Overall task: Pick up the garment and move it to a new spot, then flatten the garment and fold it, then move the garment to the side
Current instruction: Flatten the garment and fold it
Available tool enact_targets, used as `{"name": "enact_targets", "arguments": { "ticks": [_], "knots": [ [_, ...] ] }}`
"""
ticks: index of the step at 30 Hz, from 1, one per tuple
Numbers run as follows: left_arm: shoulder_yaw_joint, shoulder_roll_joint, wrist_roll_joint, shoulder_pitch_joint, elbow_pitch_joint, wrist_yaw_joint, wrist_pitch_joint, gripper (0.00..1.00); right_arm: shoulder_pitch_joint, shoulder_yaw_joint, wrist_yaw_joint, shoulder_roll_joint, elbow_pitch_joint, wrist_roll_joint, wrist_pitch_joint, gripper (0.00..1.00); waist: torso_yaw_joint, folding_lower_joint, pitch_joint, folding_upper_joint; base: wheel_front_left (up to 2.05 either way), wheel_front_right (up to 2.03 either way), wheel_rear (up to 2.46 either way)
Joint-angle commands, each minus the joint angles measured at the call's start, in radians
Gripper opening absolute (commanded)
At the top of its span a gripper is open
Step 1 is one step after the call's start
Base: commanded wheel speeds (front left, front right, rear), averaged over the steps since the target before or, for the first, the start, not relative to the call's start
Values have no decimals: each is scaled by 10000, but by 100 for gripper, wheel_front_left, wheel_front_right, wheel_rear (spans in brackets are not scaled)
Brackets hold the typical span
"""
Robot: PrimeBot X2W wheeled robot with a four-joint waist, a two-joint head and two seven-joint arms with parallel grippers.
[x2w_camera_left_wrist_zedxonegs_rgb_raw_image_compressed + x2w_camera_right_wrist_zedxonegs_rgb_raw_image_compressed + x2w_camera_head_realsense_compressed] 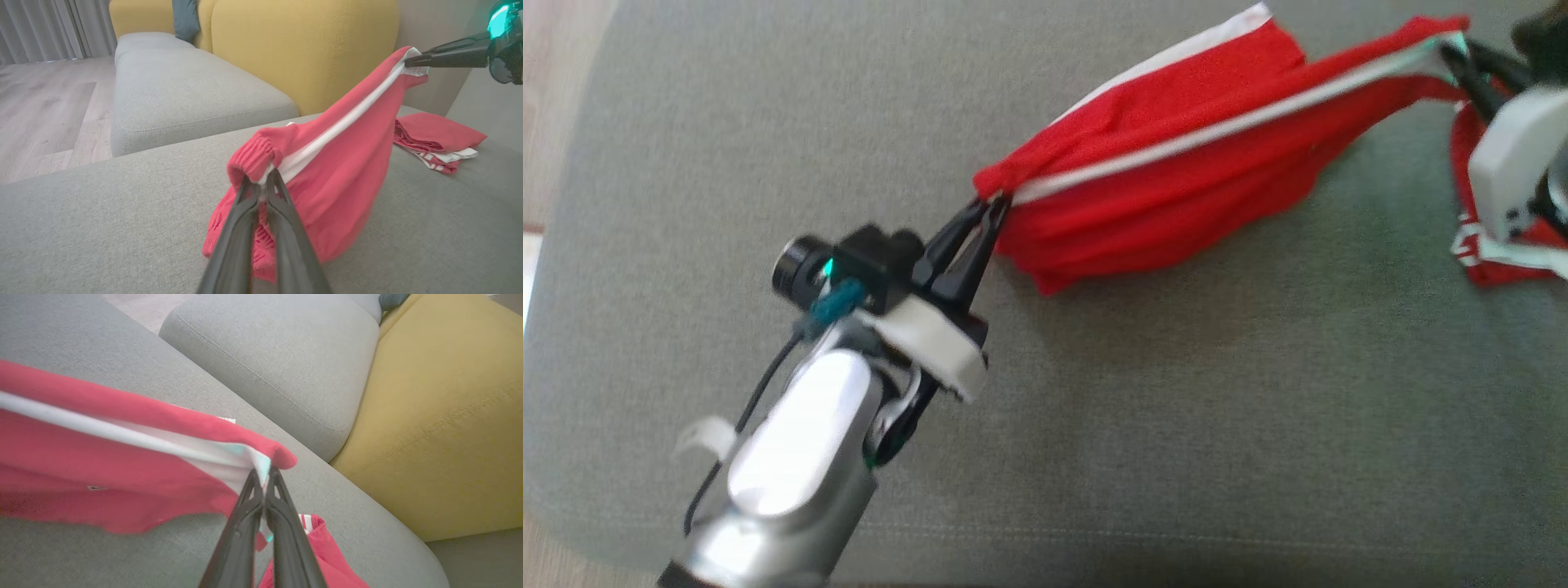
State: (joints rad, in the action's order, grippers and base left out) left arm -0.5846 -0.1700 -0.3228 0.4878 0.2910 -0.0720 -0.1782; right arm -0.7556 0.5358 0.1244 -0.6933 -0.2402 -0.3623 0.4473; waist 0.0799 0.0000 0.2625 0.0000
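Progress looks early, by my judgement: the pick-up is done, while the flattening, the folding and the final move to the side are all left.

At about 9 o'clock in the head view, the left gripper (990, 214) is clamped tight on a ribbed hem of the red garment (1176, 188). Its two dark fingers are pinched together with cloth between them. From there the garment runs toward 2 o'clock, its white stripe (1217, 131) pulled into a fairly straight line. The loose red belly hangs below that line and, in the left wrist view, seems to brush the grey sofa cushion (1094, 425). The cloth is bunched and creased, nowhere near flat. At the 2 o'clock corner the right gripper (1454, 57) is closed on the other end, nipping the white edge. So the garment is slung between both arms, lifted for most of its length over the middle of the cushion.

At 3 o'clock, just beside the right arm, a second red-and-white garment (1494, 253) lies folded on the cushion (probably an already finished piece, though that is a guess).

As for containers, no basket, bin or box is involved. The cushion alone carries the cloth, with a yellow backrest (306, 49) rising behind it.
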Motion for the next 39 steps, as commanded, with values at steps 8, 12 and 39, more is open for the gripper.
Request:
{"name": "enact_targets", "arguments": {
  "ticks": [8, 12, 39],
  "knots": [
    [162, 359, 113, 1550, 1250, -165, -455, 0, -1796, 1266, 63, 307, -1583, 109, -734, 0, 359, 0, 820, 0, 0, 0, 0],
    [188, 558, 110, 1984, 1879, -180, -639, 0, -2460, 1726, 63, 510, -2314, 76, -1114, 0, 433, 0, 1076, 0, 0, 0, 0],
    [312, 1101, 494, 2998, 3151, -268, -834, 100, -4534, 3632, 63, 1618, -5584, -244, -2834, 100, 619, 0, 1862, 0, 0, 0, 0]
  ]
}}
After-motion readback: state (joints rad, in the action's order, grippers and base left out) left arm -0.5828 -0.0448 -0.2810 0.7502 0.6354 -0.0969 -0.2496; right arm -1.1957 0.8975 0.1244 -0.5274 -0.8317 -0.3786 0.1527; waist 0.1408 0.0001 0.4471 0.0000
